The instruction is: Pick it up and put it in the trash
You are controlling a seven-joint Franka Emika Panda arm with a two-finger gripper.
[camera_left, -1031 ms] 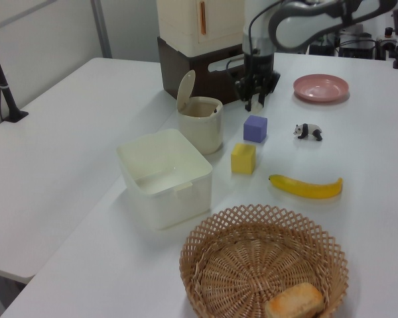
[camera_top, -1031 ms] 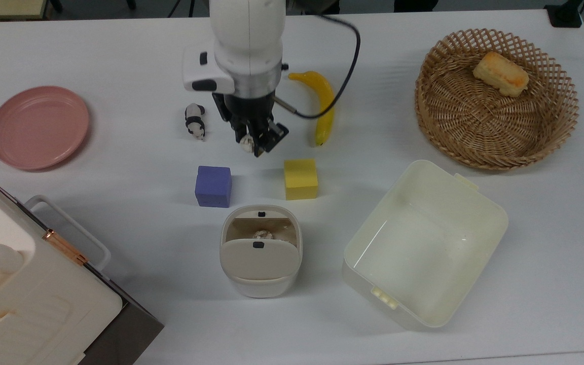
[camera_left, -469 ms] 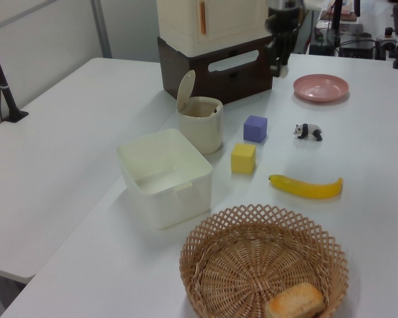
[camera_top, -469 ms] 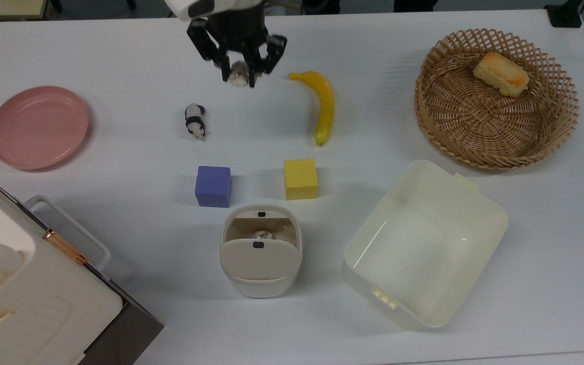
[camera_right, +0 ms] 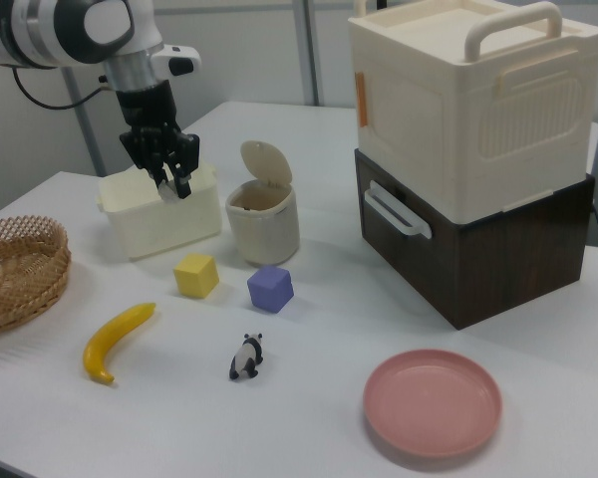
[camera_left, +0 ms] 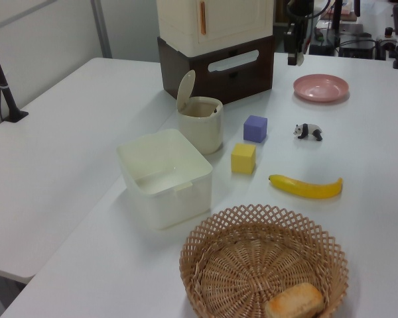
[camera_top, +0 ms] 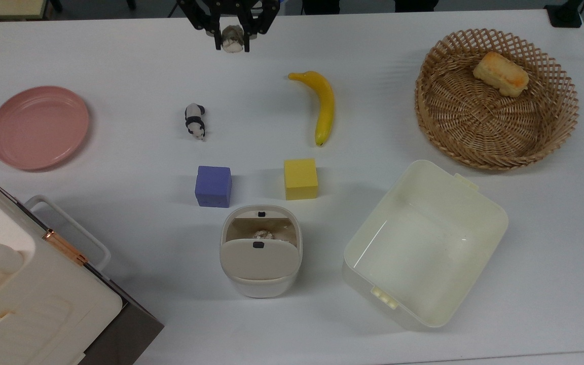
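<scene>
Since the earlier frames, the hand has risen away from the spot between the panda figure and the banana and now hangs high over the far edge of the counter, at the top edge of the top view. Its two dark fingers are closed on the paper wad, a small whitish-grey crumpled ball with dark speckles, held clear of the surface. In the right view the hand hangs in front of the cream tub, well above the counter.

Moving outward, the panda figure and the banana lie below the hand in the top view. Nearer the front edge sit a purple cube and a yellow cube, side by side with a gap between them. Just beyond that gap stands the trash bin, small, cream-beige and rounded-square, its flap lid raised so the opening faces up; something pale already lies inside. The larger cream tub stands beside it, toward the top view's right.

The lifting step looks done and the carrying step is in hand. The next move calls for bringing the wad across the counter, over the two cubes, until it hangs above the bin's open mouth clear of the raised flap, then opening the fingers.
</scene>
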